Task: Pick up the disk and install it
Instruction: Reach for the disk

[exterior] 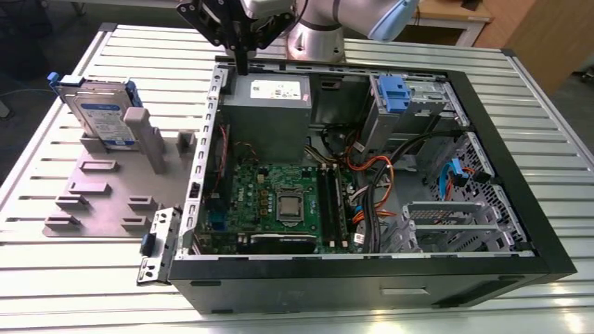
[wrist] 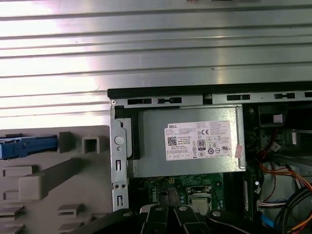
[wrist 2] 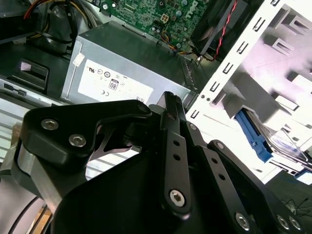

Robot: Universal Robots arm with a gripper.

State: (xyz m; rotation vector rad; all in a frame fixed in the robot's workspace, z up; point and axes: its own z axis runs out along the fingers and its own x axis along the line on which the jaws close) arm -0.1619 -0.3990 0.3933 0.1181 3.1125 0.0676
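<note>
1. Exterior view: the disk stands on edge in a grey holder on the slatted table, at this view's left, outside the open computer case and apart from it.
2. The gripper hangs over the far rim of the case, just above the grey power box and well apart from the disk. Its fingers look pressed together with nothing between them.
3. Progress, judged: pick-up not done and install not done. The disk sits untouched in its holder, so the whole task is left.
4. The exterior view alone gives the full layout: the green circuit board, the blue clip at the far corner, and the gap between gripper and disk.
5. First wrist view: looks straight down on the power box and the case rim. Only the blue end of the disk shows at the holder. The gripper shows as fingertips lying close together.
6. Second wrist view: the gripper linkage shows close up. Beyond it is the side of the disk with its blue rail. This angle confirms the disk is seated in the holder.
</note>
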